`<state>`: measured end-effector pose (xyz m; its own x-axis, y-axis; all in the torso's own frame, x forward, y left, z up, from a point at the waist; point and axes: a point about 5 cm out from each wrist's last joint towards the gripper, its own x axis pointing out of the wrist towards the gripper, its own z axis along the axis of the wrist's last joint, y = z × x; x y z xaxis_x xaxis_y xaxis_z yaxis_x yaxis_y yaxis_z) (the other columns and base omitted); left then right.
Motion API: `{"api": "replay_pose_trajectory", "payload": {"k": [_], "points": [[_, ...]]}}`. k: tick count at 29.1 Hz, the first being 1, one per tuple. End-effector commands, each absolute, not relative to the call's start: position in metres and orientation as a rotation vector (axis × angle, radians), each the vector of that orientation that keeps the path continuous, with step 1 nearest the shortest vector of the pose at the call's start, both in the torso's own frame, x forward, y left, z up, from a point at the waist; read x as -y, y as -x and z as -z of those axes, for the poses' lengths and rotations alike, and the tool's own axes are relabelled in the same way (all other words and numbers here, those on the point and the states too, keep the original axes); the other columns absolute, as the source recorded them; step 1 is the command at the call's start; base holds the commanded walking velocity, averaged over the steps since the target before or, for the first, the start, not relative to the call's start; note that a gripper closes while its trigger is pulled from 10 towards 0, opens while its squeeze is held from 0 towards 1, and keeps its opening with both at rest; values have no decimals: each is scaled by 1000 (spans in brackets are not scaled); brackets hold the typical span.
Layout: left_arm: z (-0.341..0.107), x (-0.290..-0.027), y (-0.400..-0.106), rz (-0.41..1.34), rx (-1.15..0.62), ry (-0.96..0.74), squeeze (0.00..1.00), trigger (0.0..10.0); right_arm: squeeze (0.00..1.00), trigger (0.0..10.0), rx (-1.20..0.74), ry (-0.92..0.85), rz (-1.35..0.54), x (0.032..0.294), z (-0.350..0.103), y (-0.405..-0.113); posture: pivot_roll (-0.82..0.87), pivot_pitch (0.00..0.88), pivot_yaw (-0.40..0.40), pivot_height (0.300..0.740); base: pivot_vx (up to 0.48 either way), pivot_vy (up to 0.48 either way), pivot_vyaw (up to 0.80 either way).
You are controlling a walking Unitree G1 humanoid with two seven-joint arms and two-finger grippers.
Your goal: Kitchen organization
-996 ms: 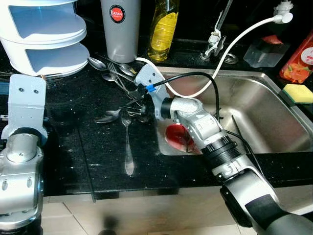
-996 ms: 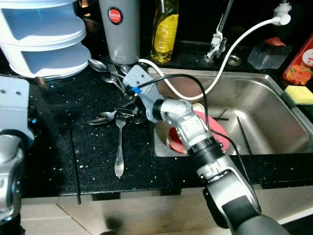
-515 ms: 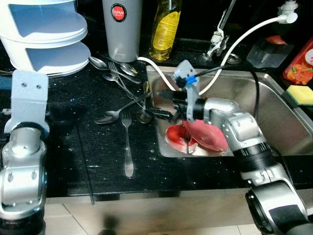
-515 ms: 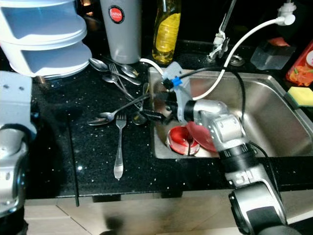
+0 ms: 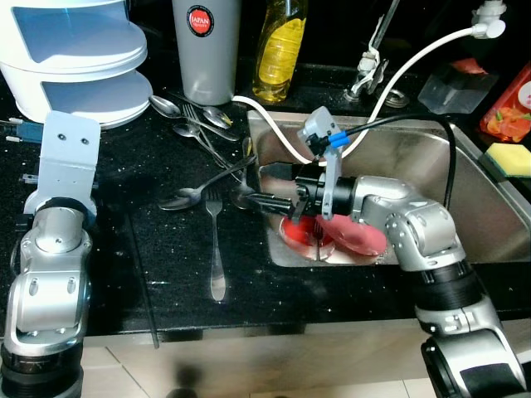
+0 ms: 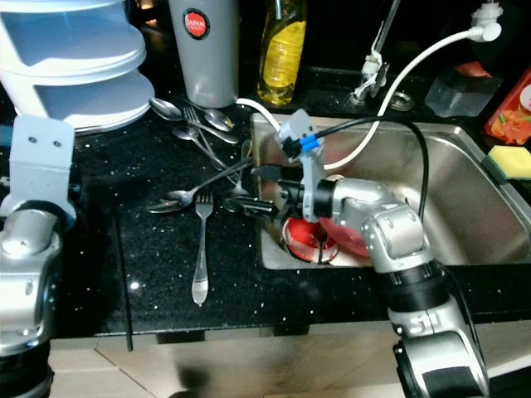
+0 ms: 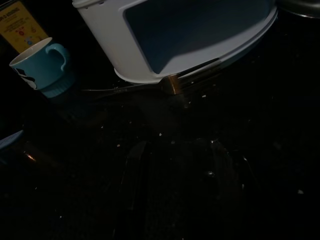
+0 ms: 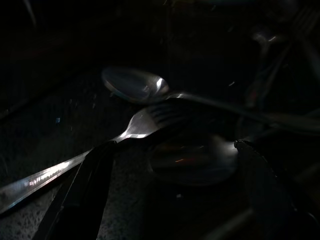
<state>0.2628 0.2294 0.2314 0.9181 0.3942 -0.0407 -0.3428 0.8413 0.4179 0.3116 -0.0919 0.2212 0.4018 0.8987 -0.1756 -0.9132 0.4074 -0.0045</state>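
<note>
Several spoons and forks lie scattered on the black counter (image 5: pixel 124 249) left of the sink. One fork (image 5: pixel 216 240) points toward me, and a spoon (image 5: pixel 184 199) lies across its head. My right gripper (image 5: pixel 264 186) is open at the sink's left rim, its fingers pointing at a spoon bowl (image 5: pixel 243 196) by the edge. In the right wrist view that spoon bowl (image 8: pixel 192 157) lies between the spread fingers (image 8: pixel 85 190), apart from both, with the fork's head (image 8: pixel 145 120) just beyond. My left gripper (image 7: pixel 177 150) hangs over bare counter, fingers apart and empty.
A red plate (image 5: pixel 299 236) and a pink one lie in the steel sink (image 5: pixel 431 182). A grey tumbler (image 5: pixel 205 50), a yellow soap bottle (image 5: pixel 278 50) and a white tiered container (image 5: pixel 75 58) stand at the back. A white hose (image 5: pixel 390 75) arcs over the sink. A blue mug (image 7: pixel 42 65) stands beside the container.
My right gripper drew back from above the cutlery to the sink's rim and its wrist turned a little. The cutlery stayed put. My left arm shifted slightly.
</note>
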Motion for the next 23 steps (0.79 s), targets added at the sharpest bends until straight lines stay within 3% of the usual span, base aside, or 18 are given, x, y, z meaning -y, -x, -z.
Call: {"api": "replay_pose_trajectory", "payload": {"k": [1, 8, 11, 16, 19, 20, 21, 22, 23], "points": [[-231, -225, -265, -377, -123, -421, 0, 10000, 0, 10000, -156, 149, -1139, 90, -216, -311, 202, 34, -88, 740, 0, 0, 0], [-242, -208, -268, -264, -59, -309, 0, 10000, 0, 10000, -171, 252, -1143, 81, -203, -309, 207, 32, -95, 740, 0, 0, 0], [-251, -196, -267, -168, -10, -287, 0, 10000, 0, 10000, -170, 318, -1025, 79, -195, -321, 211, 31, -95, 740, 0, 0, 0], [-252, -193, -266, -138, -8, -251, 0, 10000, 0, 10000, -169, 326, -1004, 79, -195, -323, 211, 31, -95, 740, 0, 0, 0], [-250, -184, -260, -3, -17, -116, 0, 10000, 0, 10000, -173, 337, -958, 80, -193, -328, 207, 28, -90, 740, 0, 0, 0], [-247, -181, -252, 79, -43, -58, 0, 10000, 0, 8549, -176, 340, -935, 80, -191, -330, 206, 26, -85, 740, 0, 0, 0], [-243, -179, -244, 146, -68, -22, 0, 10000, 0, 5608, -177, 340, -919, 81, -190, -331, 204, 24, -83, 740, 0, 0, 0], [-243, -179, -244, 146, -68, -22, 0, 10000, 0, 5608, -177, 340, -919, 81, -190, -331, 204, 24, -83, 740, 0, 0, 0], [-235, -175, -225, 281, -120, 40, 0, 10000, 0, 0, -175, 332, -901, 82, -190, -332, 205, 22, -83, 740, 0, 0, 0]]}}
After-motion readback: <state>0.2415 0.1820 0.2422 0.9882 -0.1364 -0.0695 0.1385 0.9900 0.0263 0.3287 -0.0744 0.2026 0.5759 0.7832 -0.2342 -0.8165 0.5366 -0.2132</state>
